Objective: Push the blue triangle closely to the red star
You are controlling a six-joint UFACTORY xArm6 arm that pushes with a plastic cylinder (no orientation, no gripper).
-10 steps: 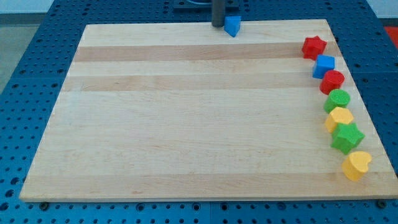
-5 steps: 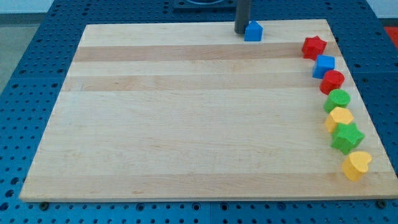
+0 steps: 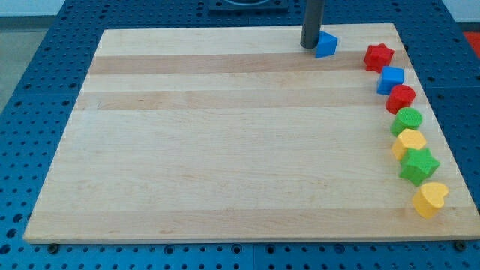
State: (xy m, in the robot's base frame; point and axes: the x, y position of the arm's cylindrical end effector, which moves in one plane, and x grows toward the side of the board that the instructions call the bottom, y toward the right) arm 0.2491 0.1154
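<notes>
The blue triangle (image 3: 326, 45) lies near the top edge of the wooden board (image 3: 225, 142), right of centre. My tip (image 3: 310, 45) stands on the board touching the triangle's left side. The red star (image 3: 379, 57) sits near the board's top right corner, a short gap to the right of the triangle and slightly lower.
Below the red star a column of blocks runs down the right edge: a blue cube (image 3: 391, 78), a red round block (image 3: 401, 97), a green round block (image 3: 407, 120), a yellow block (image 3: 409, 142), a green star (image 3: 418, 166) and a yellow heart (image 3: 430, 199).
My tip has moved right along the top edge, pushing the blue triangle right and slightly down, closer to the red star. The other blocks have not moved.
</notes>
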